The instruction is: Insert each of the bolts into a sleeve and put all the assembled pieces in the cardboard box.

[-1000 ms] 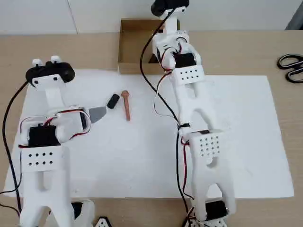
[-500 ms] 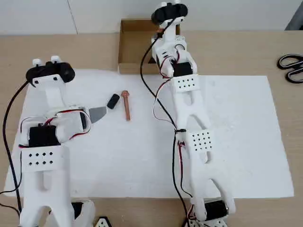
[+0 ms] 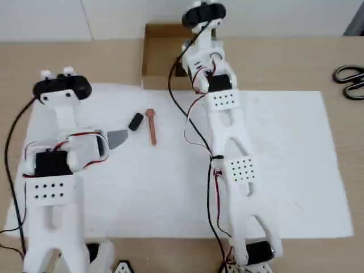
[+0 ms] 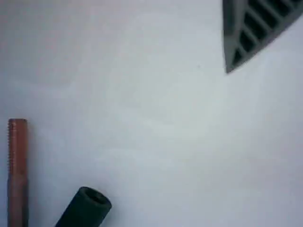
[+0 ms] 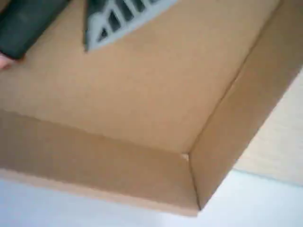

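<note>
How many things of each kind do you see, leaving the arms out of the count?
Black sleeves: 2, the sleeve on the sheet and the sleeve over the box floor.
Copper bolt: 1; a pinkish tip by the second sleeve may be another, not counted.
Cardboard box: 1.
Scissors: 1.
White sheet: 1.
Total: 6.

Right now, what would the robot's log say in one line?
left arm: by loose black sleeve and copper bolt on white sheet | right arm: over cardboard box, another sleeve there | copper bolt: not inserted
</note>
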